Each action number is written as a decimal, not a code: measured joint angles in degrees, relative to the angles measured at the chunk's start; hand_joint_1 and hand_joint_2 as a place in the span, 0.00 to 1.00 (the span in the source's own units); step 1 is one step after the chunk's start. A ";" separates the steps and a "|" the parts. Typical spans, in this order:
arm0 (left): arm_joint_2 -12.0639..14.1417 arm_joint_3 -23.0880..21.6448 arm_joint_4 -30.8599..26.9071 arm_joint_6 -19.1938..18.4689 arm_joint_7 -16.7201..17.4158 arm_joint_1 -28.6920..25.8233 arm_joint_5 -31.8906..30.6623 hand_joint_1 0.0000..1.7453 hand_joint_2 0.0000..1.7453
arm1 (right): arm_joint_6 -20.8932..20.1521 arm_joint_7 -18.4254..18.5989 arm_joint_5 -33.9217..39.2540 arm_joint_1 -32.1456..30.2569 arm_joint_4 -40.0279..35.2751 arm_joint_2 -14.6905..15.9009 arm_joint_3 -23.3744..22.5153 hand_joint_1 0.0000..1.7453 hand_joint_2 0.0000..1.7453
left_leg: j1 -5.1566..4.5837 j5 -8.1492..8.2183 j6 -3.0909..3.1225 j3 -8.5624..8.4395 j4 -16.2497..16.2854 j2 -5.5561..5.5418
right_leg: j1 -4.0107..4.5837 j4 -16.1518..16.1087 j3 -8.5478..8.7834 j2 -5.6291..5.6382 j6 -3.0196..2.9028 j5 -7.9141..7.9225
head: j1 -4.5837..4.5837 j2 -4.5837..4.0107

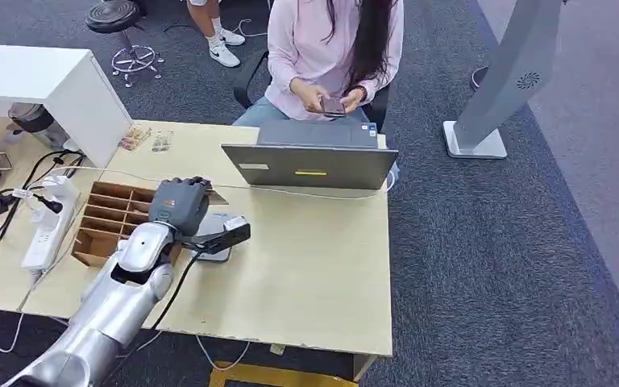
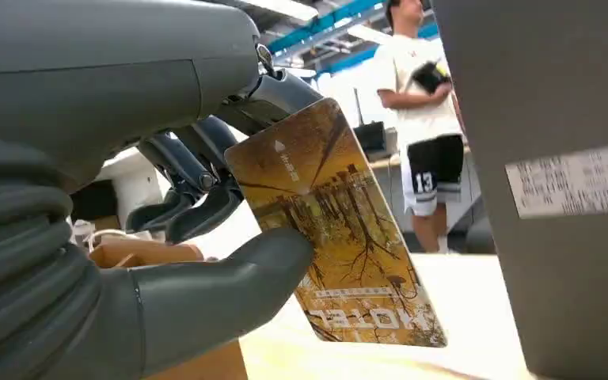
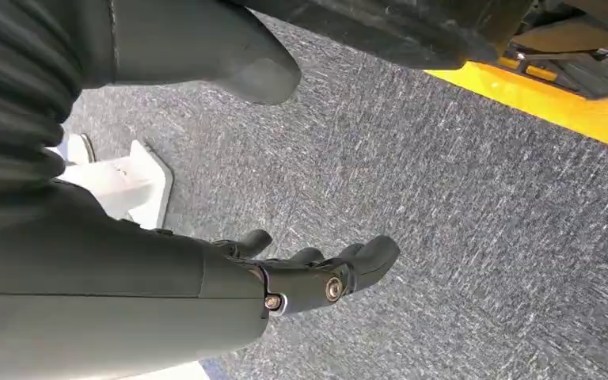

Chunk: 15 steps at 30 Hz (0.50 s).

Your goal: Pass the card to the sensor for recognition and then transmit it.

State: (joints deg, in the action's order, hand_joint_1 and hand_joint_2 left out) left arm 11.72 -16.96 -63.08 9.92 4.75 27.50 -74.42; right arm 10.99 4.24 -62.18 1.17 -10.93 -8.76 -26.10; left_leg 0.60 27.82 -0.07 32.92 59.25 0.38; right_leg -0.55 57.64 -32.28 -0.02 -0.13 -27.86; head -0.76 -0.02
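1. A grey laptop (image 1: 310, 160) and a wooden divided box (image 1: 106, 219) are standing near the left hand (image 1: 179, 205).
2. This hand is pinching a glossy flat hotel card (image 2: 334, 226) over the table (image 1: 314, 266).
3. The right hand (image 3: 301, 277) is hanging open over rough grey carpet (image 3: 459, 206).

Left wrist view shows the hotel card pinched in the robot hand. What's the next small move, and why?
Probably ease the left robot hand down so the card meets the light grey sensor on the table. The card is gripped between thumb and fingers, and the head view puts the hand right beside the sensor.
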 joint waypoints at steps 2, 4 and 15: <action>-0.20 -0.44 0.53 -1.57 0.67 0.33 0.63 1.00 1.00 | 0.00 0.13 -0.09 0.00 0.00 0.00 -0.24 0.00 1.00 | 0.00 0.00 0.00 0.00 0.00 0.00 | 0.00 0.00 0.00 0.00 0.00 0.00 | 0.00 0.00; -0.35 -1.05 1.29 -2.42 1.26 0.81 0.85 1.00 1.00 | -0.02 0.13 -0.20 0.00 0.00 0.00 -0.50 0.00 1.00 | 0.00 0.00 0.00 0.00 0.00 -0.01 | 0.00 0.00 0.01 -0.01 0.00 0.00 | 0.00 0.00; -0.77 -2.49 4.59 -4.76 2.27 2.46 1.81 1.00 1.00 | 0.00 0.18 -0.94 0.00 0.00 0.00 -1.07 0.00 1.00 | 0.00 0.00 0.00 0.00 0.00 0.00 | 0.00 0.00 0.00 0.00 0.00 0.00 | 0.00 0.00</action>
State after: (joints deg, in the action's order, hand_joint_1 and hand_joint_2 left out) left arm 10.95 -19.45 -58.49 5.16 7.02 29.96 -72.61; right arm 10.99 4.42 -63.12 1.17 -10.93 -8.76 -27.17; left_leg 0.60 27.82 -0.07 32.92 59.25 0.37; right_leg -0.55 57.64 -32.28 -0.01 -0.13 -27.86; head -0.76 -0.02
